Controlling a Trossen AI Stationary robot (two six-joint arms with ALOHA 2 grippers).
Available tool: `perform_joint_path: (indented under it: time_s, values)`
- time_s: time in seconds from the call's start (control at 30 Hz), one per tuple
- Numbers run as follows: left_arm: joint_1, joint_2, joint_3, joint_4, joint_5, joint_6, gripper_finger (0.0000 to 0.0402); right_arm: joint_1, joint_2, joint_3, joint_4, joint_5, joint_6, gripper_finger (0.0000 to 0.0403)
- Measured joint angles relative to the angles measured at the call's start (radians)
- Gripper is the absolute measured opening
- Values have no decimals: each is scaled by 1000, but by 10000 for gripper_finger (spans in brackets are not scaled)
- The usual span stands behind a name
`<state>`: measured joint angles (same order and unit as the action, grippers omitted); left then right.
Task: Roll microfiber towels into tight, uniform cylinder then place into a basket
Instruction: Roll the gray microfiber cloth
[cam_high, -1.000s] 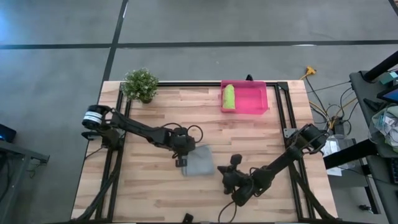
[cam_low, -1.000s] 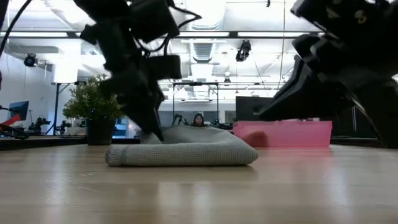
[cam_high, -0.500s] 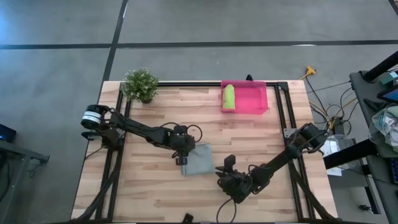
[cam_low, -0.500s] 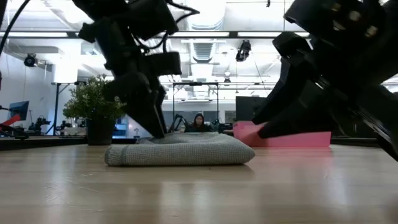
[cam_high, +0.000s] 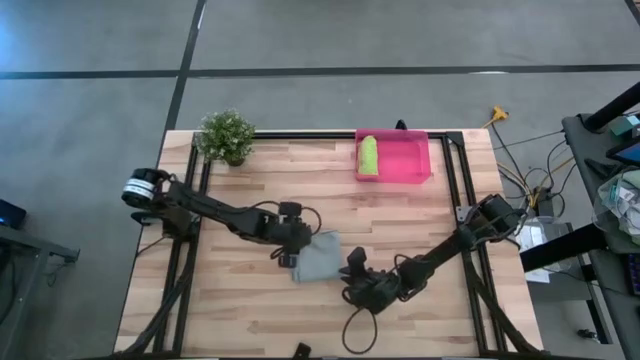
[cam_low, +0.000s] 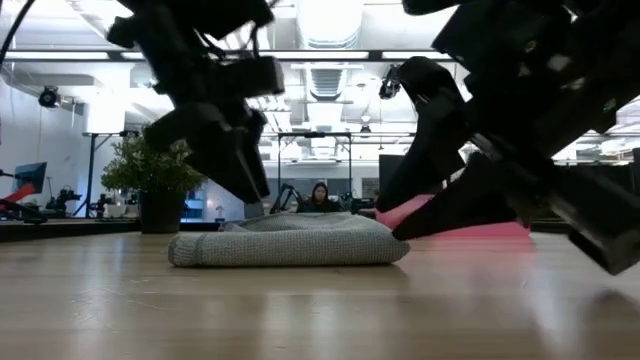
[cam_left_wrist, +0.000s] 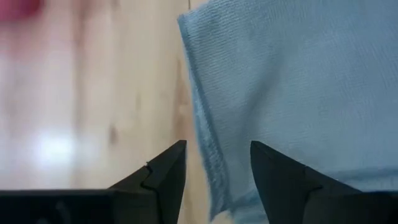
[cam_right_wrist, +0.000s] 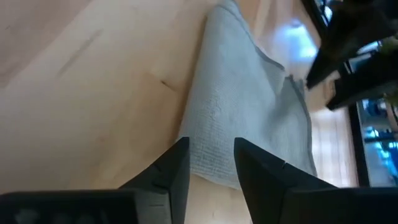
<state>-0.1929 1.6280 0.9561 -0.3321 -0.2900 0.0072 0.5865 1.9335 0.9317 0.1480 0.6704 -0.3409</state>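
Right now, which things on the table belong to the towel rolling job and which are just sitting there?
Job: grey towel, between the left tool and right tool; rolled green towel inside the pink basket.
Just there: potted plant; yellow connector on the floor.

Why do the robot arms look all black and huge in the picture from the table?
In the low view the arms sit close to the camera, against bright ceiling lights, so they show as dark shapes; the grey towel stays sharp. In the left wrist view the wood beyond the towel is blurry.
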Motion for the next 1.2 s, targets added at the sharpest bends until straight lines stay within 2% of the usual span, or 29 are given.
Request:
perform_joint_path:
  time_s: [0.1,0.17,0.4,0.57,0.67,0.9,1.2]
  values:
    - [-48,-31,-15,2,-80,93,162,0,0,2,2,-56,-8,127]
    - [-91,-51,-38,34,-85,157,162,1,0,-2,0,-67,-9,132]
    - [-279,-37,-184,371,-89,342,162,-25,0,-6,14,-61,-34,141]
    - [-347,-15,-227,429,-166,336,162,-59,0,-18,15,-98,6,139]
    - [-354,-1,-228,436,-161,280,162,-75,0,-22,18,-172,10,139]
    - [-352,88,-216,461,-139,234,162,-113,0,-26,39,-208,26,129]
    - [-352,168,-192,493,-171,152,162,-160,0,-36,58,-265,77,108]
